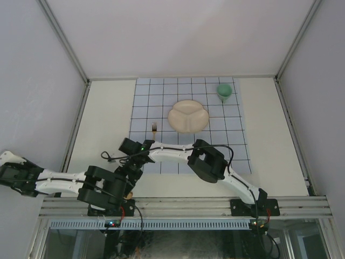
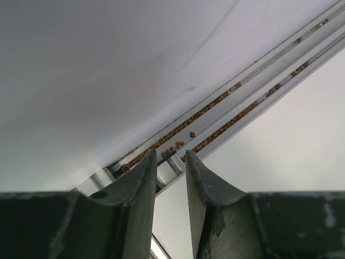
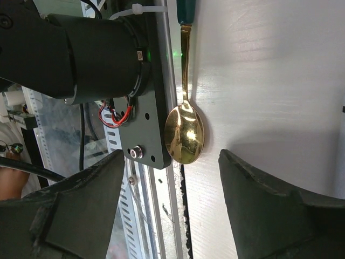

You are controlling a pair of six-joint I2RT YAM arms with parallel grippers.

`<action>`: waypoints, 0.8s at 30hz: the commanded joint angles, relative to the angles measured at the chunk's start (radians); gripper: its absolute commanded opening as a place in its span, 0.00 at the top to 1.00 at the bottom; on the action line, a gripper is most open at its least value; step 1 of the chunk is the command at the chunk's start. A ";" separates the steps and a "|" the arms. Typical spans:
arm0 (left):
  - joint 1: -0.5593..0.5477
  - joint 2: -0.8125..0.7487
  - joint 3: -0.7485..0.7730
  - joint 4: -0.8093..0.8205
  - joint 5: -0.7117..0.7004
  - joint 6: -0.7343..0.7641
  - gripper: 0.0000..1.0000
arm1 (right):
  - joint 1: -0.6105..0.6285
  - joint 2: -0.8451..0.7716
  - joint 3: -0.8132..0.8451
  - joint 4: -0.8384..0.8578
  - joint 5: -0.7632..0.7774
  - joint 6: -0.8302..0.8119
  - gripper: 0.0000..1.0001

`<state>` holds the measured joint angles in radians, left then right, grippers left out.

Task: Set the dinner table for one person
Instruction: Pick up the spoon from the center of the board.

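Note:
A gold spoon [image 3: 184, 134] with a teal handle lies on the cream-white dinner table [image 3: 269, 81] at its near edge, beside the left arm's black base [image 3: 97, 54]. My right gripper [image 3: 171, 154] is open just short of the spoon's bowl, one finger over the rail and one over the table, holding nothing. In the top view the right arm [image 1: 172, 154] reaches left across the table [image 1: 108, 118], and the arms hide the spoon. My left gripper [image 2: 170, 155] faces the wall and a frame rail, with a narrow empty gap between its jaws.
On the pale-blue grid cloth [image 1: 237, 135] sit a cream divided plate [image 1: 188, 116], a green cup [image 1: 225, 91] at the far right and a gold fork [image 1: 154, 129] left of the plate. The left arm [image 1: 54, 181] stretches out past the table's left edge.

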<state>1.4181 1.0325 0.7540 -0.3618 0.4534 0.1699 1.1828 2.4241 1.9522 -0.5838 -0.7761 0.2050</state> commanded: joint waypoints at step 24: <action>0.054 0.016 0.073 0.034 -0.013 -0.029 0.68 | 0.043 0.056 0.045 -0.032 -0.021 -0.005 0.57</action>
<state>1.4288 1.0401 0.7559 -0.3607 0.4778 0.1799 1.2049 2.4542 1.9675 -0.5980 -0.7975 0.2050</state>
